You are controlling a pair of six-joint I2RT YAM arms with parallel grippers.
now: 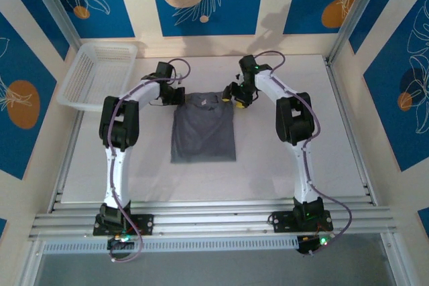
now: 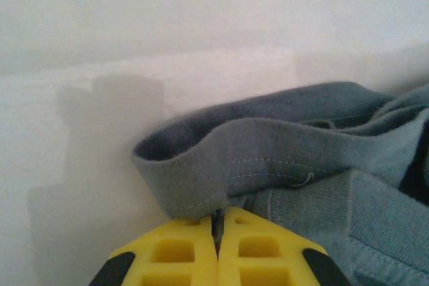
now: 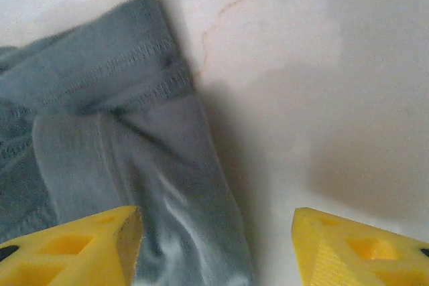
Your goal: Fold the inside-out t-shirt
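From above, the inside-out t-shirt (image 1: 203, 132) is seen mid-frame, partly folded, the left gripper (image 1: 177, 96) and right gripper (image 1: 238, 100) at its upper corners; at the left wrist, jaws are clamped on its hem; at the right, jaws are held apart, so closing is judged needed before folding.
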